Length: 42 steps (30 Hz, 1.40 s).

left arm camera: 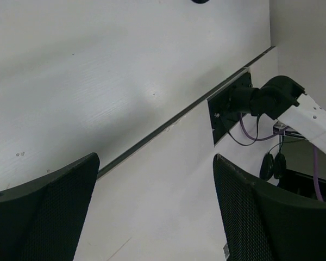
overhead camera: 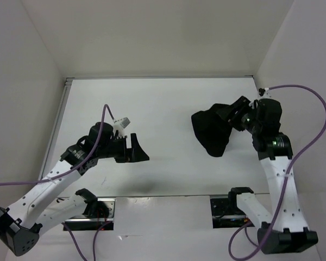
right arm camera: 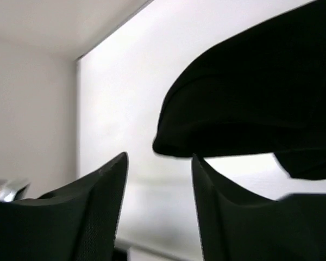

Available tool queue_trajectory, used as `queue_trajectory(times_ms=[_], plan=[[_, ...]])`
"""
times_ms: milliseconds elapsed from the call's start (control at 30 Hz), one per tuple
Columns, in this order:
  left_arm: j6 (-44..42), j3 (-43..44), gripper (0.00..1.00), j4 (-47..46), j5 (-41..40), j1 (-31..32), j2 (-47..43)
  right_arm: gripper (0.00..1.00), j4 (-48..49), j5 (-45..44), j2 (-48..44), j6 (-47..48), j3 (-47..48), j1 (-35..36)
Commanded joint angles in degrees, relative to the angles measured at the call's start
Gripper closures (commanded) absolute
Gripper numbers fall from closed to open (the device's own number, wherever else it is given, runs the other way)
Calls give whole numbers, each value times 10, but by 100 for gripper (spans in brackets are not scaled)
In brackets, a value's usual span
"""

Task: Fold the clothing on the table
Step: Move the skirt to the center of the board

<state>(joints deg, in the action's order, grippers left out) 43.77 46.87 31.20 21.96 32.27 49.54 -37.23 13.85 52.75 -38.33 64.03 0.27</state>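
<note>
From the overhead view I see the clothing [overhead camera: 211, 132] as one dark bundle right of centre in the frame, seen against the table [overhead camera: 163, 103] at the right gripper. It is compact and rounded, not spread flat. Because the fabric is plain black, I cannot make out edges, sleeves or layers, so I cannot tell how many folds it holds.

The right gripper [overhead camera: 231, 116] sits at the bundle's upper right edge. In the right wrist view its fingers [right arm camera: 106, 190] are parted a moderate way with only bright table showing between them. The cloth bulges across the upper right of that frame, just beyond the tips, and I cannot tell whether it touches them. I read this pincer as open, but whether it has hold of any cloth I cannot say.

The left gripper [overhead camera: 135, 154] hangs left of centre, well apart from the cloth. Its own camera shows its fingers [left arm camera: 49, 212] spread wide over bare table, with nothing between them.

My judgement is that the garment is gathered small but looks lumpy rather than neatly flat, so I would not call the task finished. What looks left is flattening or squaring the bundle, or one more fold, and the left pincer is free to do it.
</note>
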Motion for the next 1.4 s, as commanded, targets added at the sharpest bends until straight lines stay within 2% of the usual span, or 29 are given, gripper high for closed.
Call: queue_trajectory(times_ms=[0,33,67,167,233,367,500,533,700,867,1033,1067,1200,1233,1267,1367], plan=[[-4,8,8,-19,-1,-9,13,39,-99,130,-26,-4,-61,17],[-4,9,8,-18,-1,-9,20,35,-108,123,-42,-11,-61,17],[-10,15,8,-18,-1,-9,21,31,-122,78,-74,-17,-61,17],[-17,21,8,-24,5,-9,46,30,-128,4,-85,-30,-47,17],[-28,32,8,-38,19,-9,80,30,-118,-3,-69,-38,-47,17],[-69,85,10,-60,48,-9,175,35,-87,-63,8,-55,-66,17],[-111,195,12,-55,55,13,310,37,-37,-133,134,-43,-59,17],[-119,211,12,-54,55,13,338,37,-29,-133,157,-35,-53,17],[-119,244,12,-61,65,24,352,37,9,-118,284,-2,-27,38],[-112,197,12,-69,70,24,340,37,58,-79,366,26,-15,38],[-106,167,12,-82,76,24,335,39,63,-71,423,33,6,43],[-106,162,12,-82,81,24,335,42,68,-66,430,33,6,49],[-101,156,12,-87,81,24,335,75,74,-71,442,33,6,61],[-101,156,12,-87,81,24,335,89,69,-71,442,39,13,61],[-101,156,12,-87,81,24,335,98,61,-65,442,39,18,61],[-101,156,12,-87,81,24,340,100,22,-65,397,39,55,102]])
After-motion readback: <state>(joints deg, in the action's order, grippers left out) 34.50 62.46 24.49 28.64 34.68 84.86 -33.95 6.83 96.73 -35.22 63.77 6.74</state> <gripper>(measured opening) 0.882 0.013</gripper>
